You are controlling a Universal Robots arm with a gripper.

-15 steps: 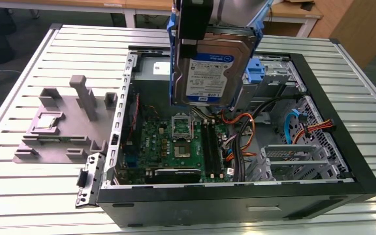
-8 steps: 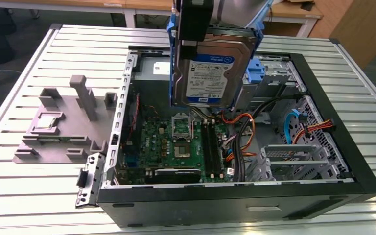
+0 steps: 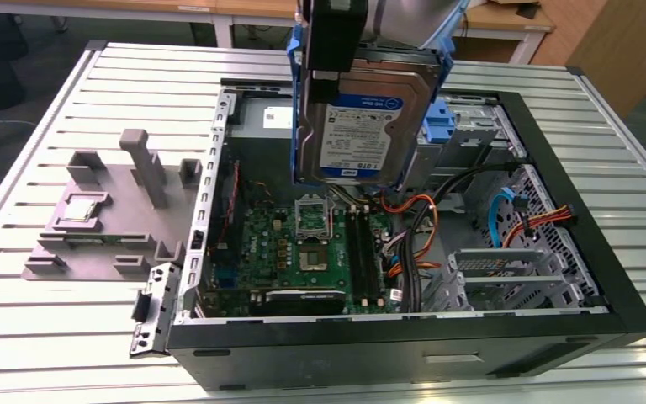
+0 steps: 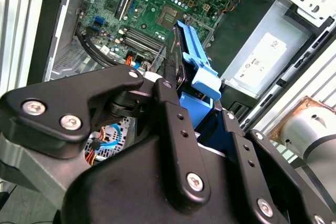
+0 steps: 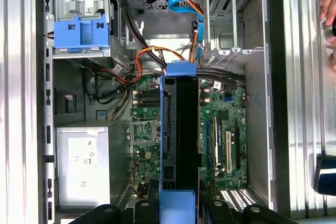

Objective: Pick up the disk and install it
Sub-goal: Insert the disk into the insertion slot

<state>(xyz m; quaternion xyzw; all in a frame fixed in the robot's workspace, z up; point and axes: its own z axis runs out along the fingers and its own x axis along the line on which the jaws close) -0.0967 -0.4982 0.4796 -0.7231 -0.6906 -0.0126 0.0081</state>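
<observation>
So the gripper [image 3: 335, 76] is pinching the disk [image 3: 362, 126] across its thickness, holding it on end, long axis straight up and down, label facing the exterior view. It hangs in the air over the motherboard [image 3: 312, 252], about mid-case, touching nothing below. The blue caddy [image 3: 447, 118] in the drive bay sits just to the exterior view's right of it, toward the far corner of the computer case [image 3: 413, 332]. The gripper's rear finger is hidden behind the disk, and its upper part is cut off.
</observation>
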